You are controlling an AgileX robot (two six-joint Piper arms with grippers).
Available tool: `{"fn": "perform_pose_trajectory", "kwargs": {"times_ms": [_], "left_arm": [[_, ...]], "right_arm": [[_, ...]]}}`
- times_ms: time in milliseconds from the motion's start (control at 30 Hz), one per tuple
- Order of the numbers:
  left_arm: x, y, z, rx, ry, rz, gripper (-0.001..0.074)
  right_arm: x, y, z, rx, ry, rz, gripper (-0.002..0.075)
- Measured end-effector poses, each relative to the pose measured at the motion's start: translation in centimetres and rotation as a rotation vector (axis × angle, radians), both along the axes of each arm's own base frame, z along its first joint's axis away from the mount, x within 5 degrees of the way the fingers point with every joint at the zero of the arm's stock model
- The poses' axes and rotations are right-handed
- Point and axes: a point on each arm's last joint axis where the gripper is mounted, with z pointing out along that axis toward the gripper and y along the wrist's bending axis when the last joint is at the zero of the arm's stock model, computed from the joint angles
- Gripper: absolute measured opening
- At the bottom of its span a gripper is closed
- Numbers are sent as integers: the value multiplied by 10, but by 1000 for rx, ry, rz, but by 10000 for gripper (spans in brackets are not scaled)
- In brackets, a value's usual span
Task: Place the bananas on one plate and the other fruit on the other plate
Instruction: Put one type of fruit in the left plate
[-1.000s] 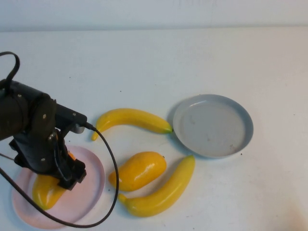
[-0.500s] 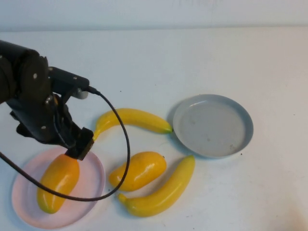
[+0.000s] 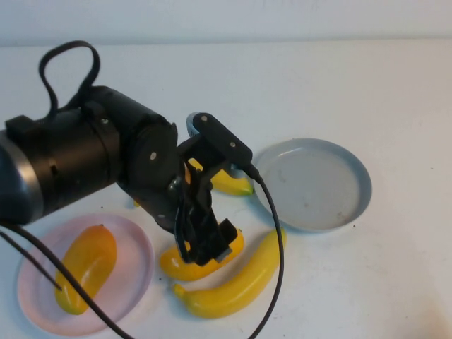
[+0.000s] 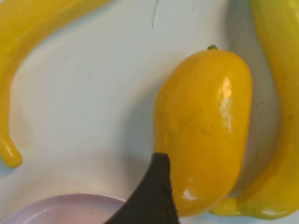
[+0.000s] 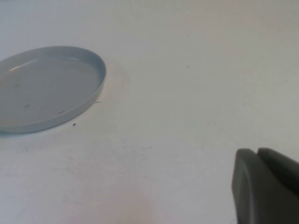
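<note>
Orange-yellow, the second fruit (image 3: pixel 169 263) lies on the table between the 2 bananas (image 3: pixel 236 282), beside the pink plate (image 3: pixel 138 272) that already holds 1 fruit (image 3: pixel 85 265). The left gripper (image 3: pixel 208 244) hovers over it; its claw is spread. Best grip is across its thick middle. The right gripper (image 5: pixel 264 186), pressed together, sits parked to the right of the empty grey-blue plate (image 3: pixel 314 183).

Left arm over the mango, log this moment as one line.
left end effector: over table mango | other mango: on pink plate | right end effector: parked, shut

Far banana (image 3: pixel 229 182) mostly behind arm
</note>
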Motion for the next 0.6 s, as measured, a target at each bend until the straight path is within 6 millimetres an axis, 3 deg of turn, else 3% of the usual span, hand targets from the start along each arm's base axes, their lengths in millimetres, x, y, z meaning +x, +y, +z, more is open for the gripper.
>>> {"fn": "perform_pose_trajectory", "kwargs": {"times_ms": [600], "left_arm": [[26,-15,-82,218,86,-121,669]], "right_arm": [[0,0,0,0,0,0,-17]]}}
